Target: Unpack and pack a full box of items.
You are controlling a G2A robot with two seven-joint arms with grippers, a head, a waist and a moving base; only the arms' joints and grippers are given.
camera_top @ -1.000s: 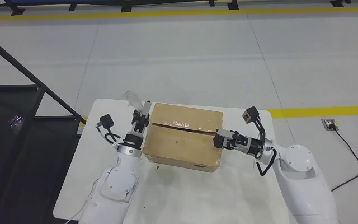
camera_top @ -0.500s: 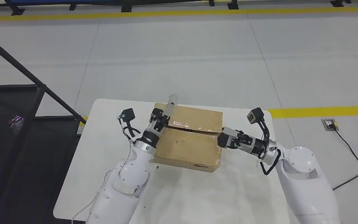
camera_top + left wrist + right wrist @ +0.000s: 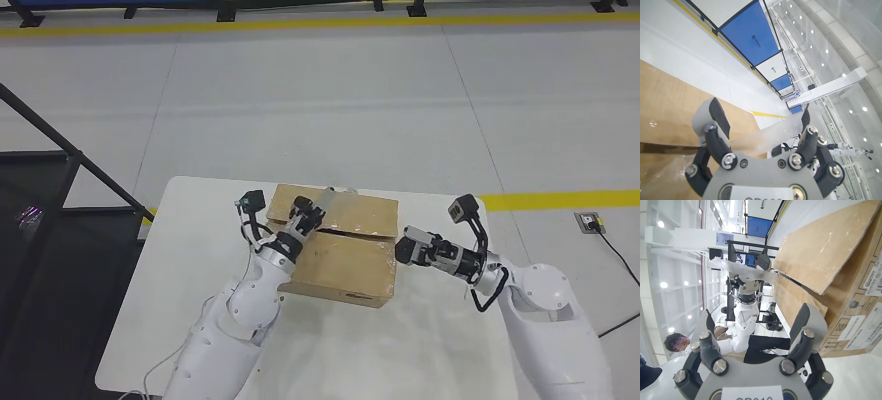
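Box (image 3: 340, 262) on tabletop (image 3: 180, 300), seam tape strip (image 3: 772, 132) part-peeled. Left claw (image 3: 761, 109) spread, strip clinging to one finger; right claw (image 3: 755, 311) released, empty, beside box. Risk: the sticky strip may cling and not drop.

A one-second sweep by the left gripper (image 3: 320, 202), from the left edge of the box (image 3: 345, 265) to a spot above the seam between its top flaps. In tow, the clear tape strip (image 3: 340, 190): first raised beside the box's far left corner, now trailing over the far flap. At the opposite end, a slight retreat by the right gripper (image 3: 406, 246), from over the box's right end wall to just beside it.
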